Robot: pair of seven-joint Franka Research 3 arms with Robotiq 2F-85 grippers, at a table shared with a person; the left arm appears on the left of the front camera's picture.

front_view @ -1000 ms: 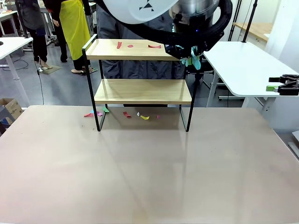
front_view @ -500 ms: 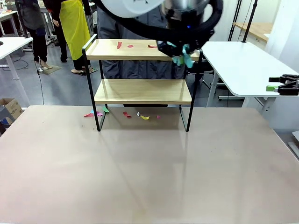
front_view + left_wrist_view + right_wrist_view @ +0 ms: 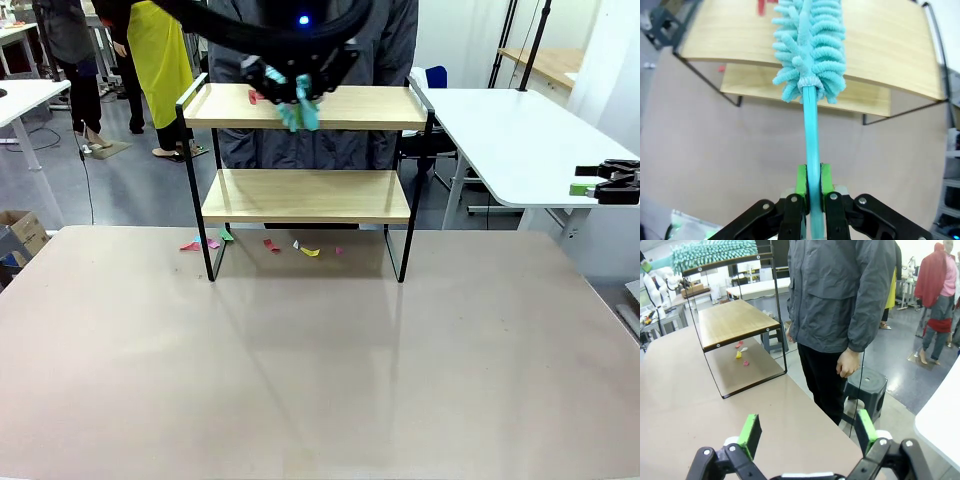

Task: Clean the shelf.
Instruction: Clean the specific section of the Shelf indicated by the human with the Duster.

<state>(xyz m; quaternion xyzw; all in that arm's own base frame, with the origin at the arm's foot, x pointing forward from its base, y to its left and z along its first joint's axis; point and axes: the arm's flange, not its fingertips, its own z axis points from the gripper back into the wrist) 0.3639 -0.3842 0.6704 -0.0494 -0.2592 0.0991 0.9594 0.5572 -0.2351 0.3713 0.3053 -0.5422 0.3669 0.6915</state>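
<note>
The shelf [image 3: 300, 195] stands at the table's far side, with two wooden boards in a black frame. My left gripper [image 3: 290, 82] hangs over the left half of its top board [image 3: 370, 108], shut on the handle of a teal fluffy duster [image 3: 301, 112]. The duster's head [image 3: 810, 45] lies on the top board [image 3: 885, 45], close to a red scrap [image 3: 761, 6]. The left gripper [image 3: 811, 176] clamps the thin handle between its green pads. My right gripper [image 3: 807, 434] is open and empty, off to the table's right [image 3: 598, 184]. Its view shows the shelf [image 3: 735, 320] from the side.
Coloured paper scraps [image 3: 270, 245] lie on the table under the shelf. A person in a grey jacket [image 3: 840, 300] stands right behind the shelf, hand hanging at the side. A white table [image 3: 520, 140] stands at the right, and other people are farther back on the left.
My left arm has swept the duster leftward along the top board, from its right end to its left half. The red scrap at mid-right no longer shows there. The right gripper has stayed still.
</note>
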